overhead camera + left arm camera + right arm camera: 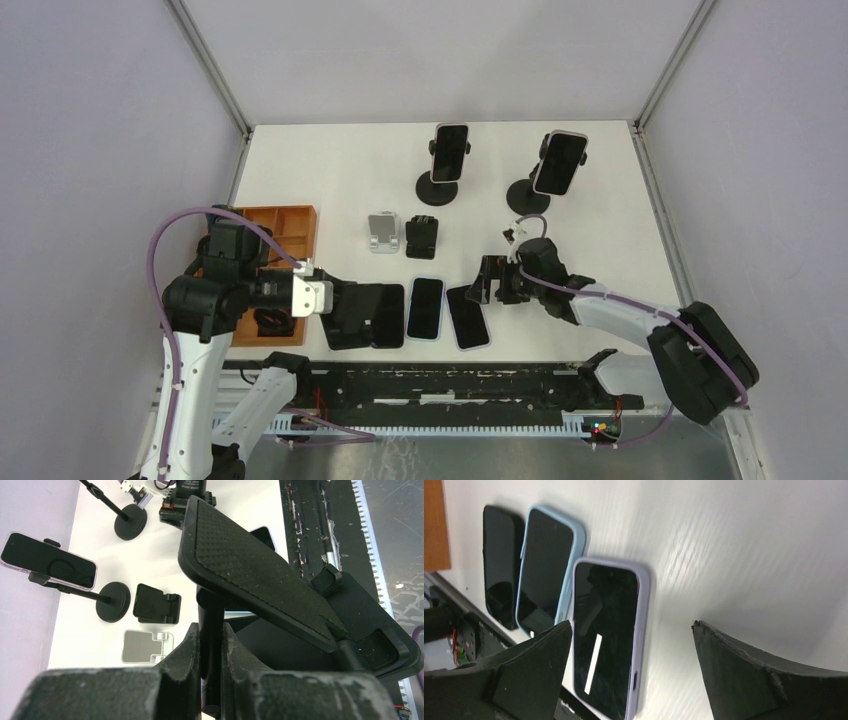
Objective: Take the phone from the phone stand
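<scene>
Right gripper (632,626) wide open near phone (605,630), left gripper (212,645) clamping stand (250,565)

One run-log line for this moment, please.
left fingers: shut on black stand | right fingers: open above lilac phone | phone: flat on table

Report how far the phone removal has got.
Done: three phones lie flat near the arms, the lilac-cased one below the open right gripper. In hand: the left gripper clamps an empty black stand. Left: two phones sit on stands at the back.
</scene>
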You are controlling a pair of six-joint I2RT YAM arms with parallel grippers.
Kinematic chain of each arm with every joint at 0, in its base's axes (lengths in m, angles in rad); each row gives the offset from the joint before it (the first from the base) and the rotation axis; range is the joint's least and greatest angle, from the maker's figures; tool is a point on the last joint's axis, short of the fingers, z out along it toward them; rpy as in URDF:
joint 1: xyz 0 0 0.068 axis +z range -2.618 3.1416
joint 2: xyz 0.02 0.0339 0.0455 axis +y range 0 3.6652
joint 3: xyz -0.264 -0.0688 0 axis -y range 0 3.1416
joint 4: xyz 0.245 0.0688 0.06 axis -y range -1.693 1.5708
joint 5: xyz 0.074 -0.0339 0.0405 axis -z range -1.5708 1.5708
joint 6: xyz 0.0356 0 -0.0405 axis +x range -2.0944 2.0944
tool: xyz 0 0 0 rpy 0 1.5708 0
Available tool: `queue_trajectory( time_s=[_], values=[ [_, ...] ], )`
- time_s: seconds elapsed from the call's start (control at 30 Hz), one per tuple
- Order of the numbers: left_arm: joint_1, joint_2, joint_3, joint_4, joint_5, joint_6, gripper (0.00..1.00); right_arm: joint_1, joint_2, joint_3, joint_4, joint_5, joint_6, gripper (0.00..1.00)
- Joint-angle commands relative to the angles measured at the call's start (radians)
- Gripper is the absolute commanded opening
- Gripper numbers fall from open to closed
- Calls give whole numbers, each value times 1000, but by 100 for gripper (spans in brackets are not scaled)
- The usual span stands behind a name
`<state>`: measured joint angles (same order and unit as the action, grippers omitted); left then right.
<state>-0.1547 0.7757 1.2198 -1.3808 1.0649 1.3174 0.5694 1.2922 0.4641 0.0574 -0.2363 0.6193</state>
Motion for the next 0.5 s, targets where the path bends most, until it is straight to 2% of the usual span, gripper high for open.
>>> queue_trajectory(
  time_s=[0.0, 0.17, 0.47],
  values=[
    [-3, 6, 27, 32, 58, 6, 2, 9, -105, -185, -30, -87, 48, 97],
    [-3, 9, 22, 31, 56, 12, 2, 34, -191, -246, -24, -199, 74, 97],
    [-3, 1, 38, 11, 38, 24, 2, 119, -165, -238, -50, -182, 94, 94]
  ],
)
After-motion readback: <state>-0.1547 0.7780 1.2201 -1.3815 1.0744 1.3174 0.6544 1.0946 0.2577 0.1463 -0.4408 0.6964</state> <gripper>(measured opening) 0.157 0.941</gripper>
